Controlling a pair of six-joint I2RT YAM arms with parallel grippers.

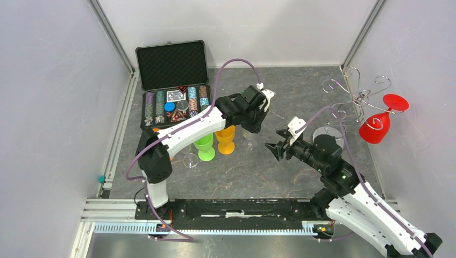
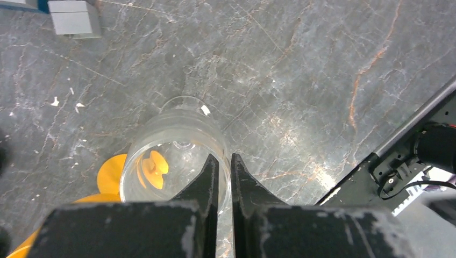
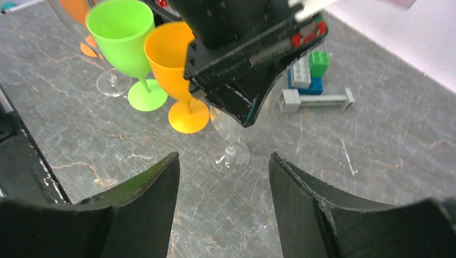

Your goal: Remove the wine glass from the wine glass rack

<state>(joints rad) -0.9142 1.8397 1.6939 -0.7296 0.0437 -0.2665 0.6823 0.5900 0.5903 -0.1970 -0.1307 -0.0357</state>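
Observation:
A clear wine glass (image 1: 249,141) stands on the grey table at mid-scene. My left gripper (image 1: 253,126) is above it, nearly shut on its rim, one finger inside the bowl and one outside (image 2: 223,158); the glass (image 2: 172,140) fills only part of the left wrist view. My right gripper (image 1: 273,150) is open and empty, just right of the glass, facing its foot (image 3: 231,155). The wine glass rack (image 1: 359,105) stands at the back right, and a red wine glass (image 1: 375,129) hangs upside down from one of its arms.
A green glass (image 1: 204,146), an orange glass (image 1: 226,140) and another clear glass (image 1: 190,160) stand left of the held glass. An open poker chip case (image 1: 172,80) sits at the back left. Toy bricks (image 3: 309,78) lie behind the glasses. Walls enclose the table.

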